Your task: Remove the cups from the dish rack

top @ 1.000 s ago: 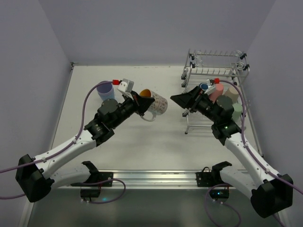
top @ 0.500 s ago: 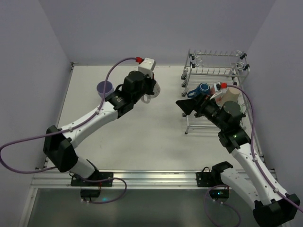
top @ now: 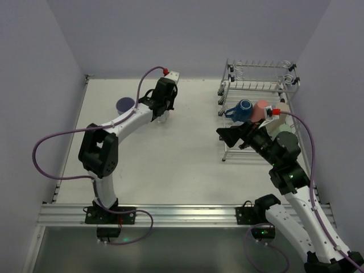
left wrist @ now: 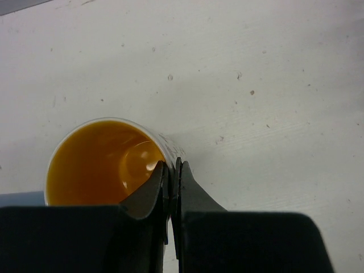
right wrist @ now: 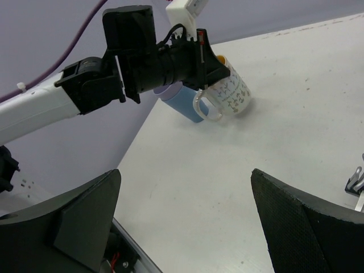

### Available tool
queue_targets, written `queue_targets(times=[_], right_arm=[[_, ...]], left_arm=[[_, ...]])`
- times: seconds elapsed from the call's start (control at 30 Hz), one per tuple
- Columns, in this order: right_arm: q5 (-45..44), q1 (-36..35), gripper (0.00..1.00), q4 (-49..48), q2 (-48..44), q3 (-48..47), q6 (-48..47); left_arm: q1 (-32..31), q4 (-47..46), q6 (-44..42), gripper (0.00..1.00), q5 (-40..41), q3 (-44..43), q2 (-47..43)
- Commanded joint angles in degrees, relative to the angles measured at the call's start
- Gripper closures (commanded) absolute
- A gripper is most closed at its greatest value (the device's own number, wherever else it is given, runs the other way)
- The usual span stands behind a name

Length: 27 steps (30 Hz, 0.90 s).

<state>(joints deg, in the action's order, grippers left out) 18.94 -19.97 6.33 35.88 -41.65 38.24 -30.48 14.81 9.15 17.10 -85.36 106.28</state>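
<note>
Left wrist camera looks straight down into the white mug (left wrist: pixel 99 168), orange on the inside. The right wrist view, from across the table (top: pixel 187 165), shows a small dark print scattered over its white wall, too fine for me to read as a word or a brand. The left gripper (left wrist: pixel 171 166) is pinched almost shut on the mug's rim, with one finger inside the lip and one outside. The mug is held tilted, but I cannot tell whether its base touches the surface. Close beside it stands one tall tumbler (right wrist: pixel 183 102), bluish with a lavender rim, near the far-left corner of the table and well apart from the dish rack (top: pixel 257 85). That rack is a silver wire frame on two tiers, set at the far right. On its lower tier I count four cups: a dark-blue mug (top: pixel 245 106), a pink cup (top: pixel 262 110) just beside it, and two pale cups (top: pixel 282 126) partly hidden behind the right arm. That makes six cups I can see, two out on the table side and four in the rack. The right gripper (top: pixel 227 135) hangs in front of the rack's lower tier. Its jaws are spread wide, holding nothing and touching nothing.
</note>
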Motion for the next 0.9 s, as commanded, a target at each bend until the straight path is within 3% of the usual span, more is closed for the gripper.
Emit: queue_targets(times=[0.0, 0.53, 0.7, 0.87], right_arm=[[0.13, -0.42, 0.01, 0.44, 0.16, 1.22, -1.41], [-6.89, -0.43, 0.01, 4.91, -0.37, 1.92, -5.63], [-13.30, -0.42, 0.01, 8.26, -0.19, 0.78, -7.56], [-18.93, -0.42, 0.01, 12.13, 0.42, -0.18, -9.49]], left_arm=[[0.24, -4.26, -3.70, 1.00, 1.88, -6.40, 0.68], [2.35, -7.52, -5.90, 1.00, 3.29, -2.18, 4.64], [2.35, -6.99, -5.37, 0.77, 3.64, -1.74, 4.20], [2.35, -6.64, -3.88, 0.43, 1.63, -2.26, 1.75]])
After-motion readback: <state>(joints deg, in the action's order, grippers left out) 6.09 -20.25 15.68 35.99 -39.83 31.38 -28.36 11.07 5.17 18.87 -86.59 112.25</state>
